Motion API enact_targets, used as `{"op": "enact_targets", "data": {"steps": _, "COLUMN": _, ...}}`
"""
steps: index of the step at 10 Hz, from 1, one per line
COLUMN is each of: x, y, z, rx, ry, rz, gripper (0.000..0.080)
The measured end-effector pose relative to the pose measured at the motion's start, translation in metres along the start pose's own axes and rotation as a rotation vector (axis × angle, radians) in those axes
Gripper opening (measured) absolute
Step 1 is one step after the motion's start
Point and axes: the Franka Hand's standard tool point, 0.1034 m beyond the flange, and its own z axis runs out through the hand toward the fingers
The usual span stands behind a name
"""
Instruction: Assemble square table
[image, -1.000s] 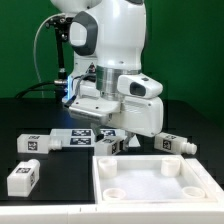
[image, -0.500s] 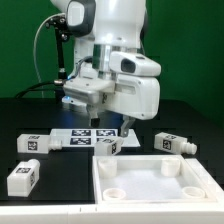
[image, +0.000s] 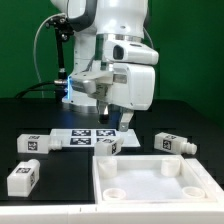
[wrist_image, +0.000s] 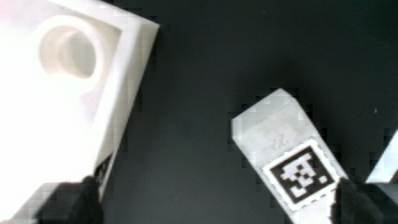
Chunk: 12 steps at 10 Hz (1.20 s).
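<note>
nearest me the white square top (image: 150, 178) lies flat on the black tabletop (image: 65, 170), loose legs (image: 22, 178) scattered round it, and just behind it the end effector (wrist_image: 217, 190) hangs spread wide, empty, touching nothing, over one tagged leg (wrist_image: 285, 150), with a green wall (image: 190, 50) beyond.

A black table (image: 60, 168) is shown. Laid on it are a white square table top (image: 150, 178), four tagged legs (image: 33, 143) (image: 22, 178) (image: 108, 146) (image: 172, 143) and the marker board (image: 85, 137).
</note>
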Motion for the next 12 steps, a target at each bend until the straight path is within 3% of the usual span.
{"op": "enact_targets", "data": {"steps": 2, "x": -0.002, "y": 0.001, "z": 0.001, "rx": 0.005, "ry": 0.004, "rz": 0.188, "gripper": 0.0649}}
{"op": "enact_targets", "data": {"steps": 3, "x": -0.008, "y": 0.005, "z": 0.004, "rx": 0.014, "ry": 0.008, "rz": 0.310, "gripper": 0.0649}}
{"op": "enact_targets", "data": {"steps": 5, "x": -0.012, "y": 0.022, "z": 0.004, "rx": 0.003, "ry": 0.015, "rz": 0.555, "gripper": 0.0649}}
{"op": "enact_targets", "data": {"steps": 6, "x": -0.008, "y": 0.028, "z": 0.003, "rx": -0.003, "ry": 0.023, "rz": 0.727, "gripper": 0.0649}}
{"op": "enact_targets", "data": {"steps": 8, "x": 0.012, "y": 0.027, "z": 0.002, "rx": 0.015, "ry": 0.039, "rz": 1.040, "gripper": 0.0649}}
{"op": "enact_targets", "data": {"steps": 12, "x": 0.010, "y": 0.027, "z": 0.003, "rx": 0.034, "ry": 0.052, "rz": 1.274, "gripper": 0.0649}}
